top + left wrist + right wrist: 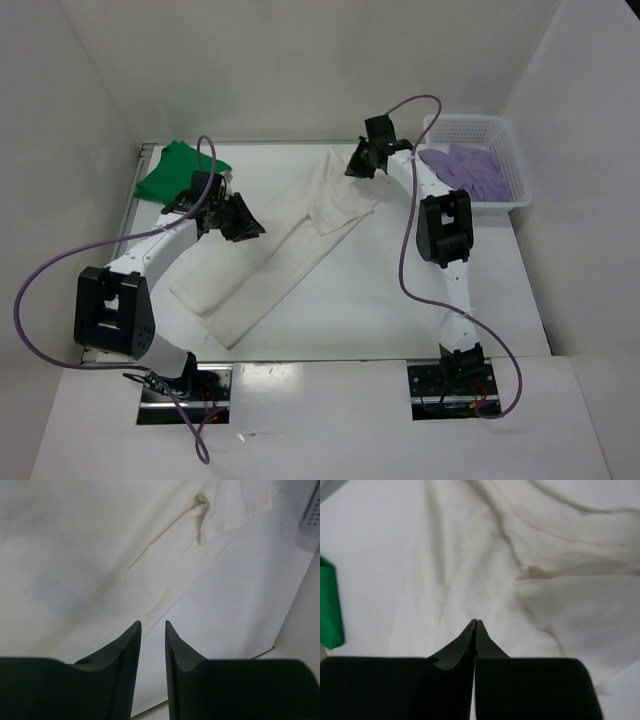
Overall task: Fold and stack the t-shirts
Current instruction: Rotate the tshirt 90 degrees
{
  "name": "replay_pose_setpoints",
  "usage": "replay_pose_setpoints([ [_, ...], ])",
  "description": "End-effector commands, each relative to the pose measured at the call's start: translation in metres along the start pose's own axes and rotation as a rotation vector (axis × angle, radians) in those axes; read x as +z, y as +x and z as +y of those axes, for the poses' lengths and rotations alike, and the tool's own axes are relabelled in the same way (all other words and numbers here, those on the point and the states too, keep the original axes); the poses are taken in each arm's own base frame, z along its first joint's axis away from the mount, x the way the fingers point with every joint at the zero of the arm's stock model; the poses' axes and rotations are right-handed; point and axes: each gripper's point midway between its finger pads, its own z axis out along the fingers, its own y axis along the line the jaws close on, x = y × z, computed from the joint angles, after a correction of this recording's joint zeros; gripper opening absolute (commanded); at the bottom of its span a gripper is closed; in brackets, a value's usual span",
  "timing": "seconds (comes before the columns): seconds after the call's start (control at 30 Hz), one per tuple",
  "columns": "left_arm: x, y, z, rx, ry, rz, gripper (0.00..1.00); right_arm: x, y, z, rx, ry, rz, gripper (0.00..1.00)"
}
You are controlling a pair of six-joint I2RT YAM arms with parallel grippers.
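The white t-shirt (pixel 280 250) lies as a long folded strip running diagonally across the table; it also shows in the left wrist view (pixel 100 555) and the right wrist view (pixel 470 555). The green t-shirt (pixel 176 172) lies folded at the back left, and its edge shows in the right wrist view (pixel 327 605). The lavender t-shirt (pixel 470 168) lies crumpled in the basket. My left gripper (pixel 250 222) (pixel 152 625) is a little open and empty above the strip's near-left edge. My right gripper (pixel 358 162) (pixel 476 622) is shut with nothing visible between its tips, above the shirt's far end.
A white lattice basket (pixel 517 165) stands at the back right; its corner shows in the left wrist view (pixel 312 510). White walls enclose the table on three sides. Bare table (pixel 400 300) lies right of the white shirt.
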Motion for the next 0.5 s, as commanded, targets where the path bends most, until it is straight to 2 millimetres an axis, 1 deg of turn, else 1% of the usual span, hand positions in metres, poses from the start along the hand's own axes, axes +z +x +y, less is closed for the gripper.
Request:
replay_pose_setpoints([
  [0.0, 0.014, 0.001, 0.006, 0.007, -0.007, 0.044, 0.32, -0.091, -0.025, 0.087, -0.152, -0.129, -0.125, 0.02],
  [0.03, 0.016, -0.004, 0.003, 0.011, 0.0, 0.035, 0.3, -0.105, -0.023, 0.096, -0.162, -0.15, -0.137, 0.03],
  [0.07, 0.022, -0.007, -0.003, 0.031, 0.006, 0.042, 0.25, -0.128, -0.022, 0.098, -0.165, -0.17, -0.162, 0.03],
  [0.1, 0.029, -0.004, -0.003, 0.042, -0.001, 0.046, 0.22, -0.136, -0.017, 0.097, -0.166, -0.179, -0.158, 0.03],
  [0.13, 0.03, -0.014, -0.016, 0.09, 0.028, 0.021, 0.2, -0.14, -0.012, 0.092, -0.166, -0.175, -0.154, 0.03],
  [0.17, 0.032, -0.016, -0.019, 0.098, 0.027, 0.017, 0.17, -0.133, 0.01, 0.074, -0.16, -0.146, -0.093, 0.0],
  [0.2, 0.033, -0.019, -0.026, 0.128, 0.031, -0.005, 0.1, -0.146, 0.01, 0.075, -0.174, -0.163, -0.114, 0.0],
  [0.23, 0.033, -0.027, -0.028, 0.135, 0.022, -0.04, 0.08, -0.137, 0.03, 0.054, -0.177, -0.124, -0.069, 0.0],
  [0.27, 0.035, -0.029, -0.025, 0.157, -0.008, -0.061, 0.06, -0.137, 0.038, 0.047, -0.176, -0.115, -0.058, 0.0],
  [0.3, 0.033, -0.034, -0.027, 0.16, -0.009, -0.077, 0.05, -0.137, 0.043, 0.041, -0.187, -0.11, -0.052, 0.0],
  [0.33, 0.033, -0.034, -0.027, 0.174, -0.01, -0.077, 0.05, -0.137, 0.055, 0.024, -0.182, -0.066, -0.039, 0.0],
  [0.4, 0.03, -0.042, -0.033, 0.193, -0.004, -0.1, 0.03, -0.13, 0.061, 0.01, -0.189, -0.04, -0.049, 0.0],
  [0.43, 0.027, -0.041, -0.037, 0.196, 0.012, -0.099, 0.03, -0.125, 0.067, -0.004, -0.185, 0.006, -0.045, 0.0],
  [0.47, 0.027, -0.041, -0.041, 0.201, 0.037, -0.096, 0.03, -0.118, 0.068, -0.011, -0.184, 0.031, -0.041, 0.0],
])
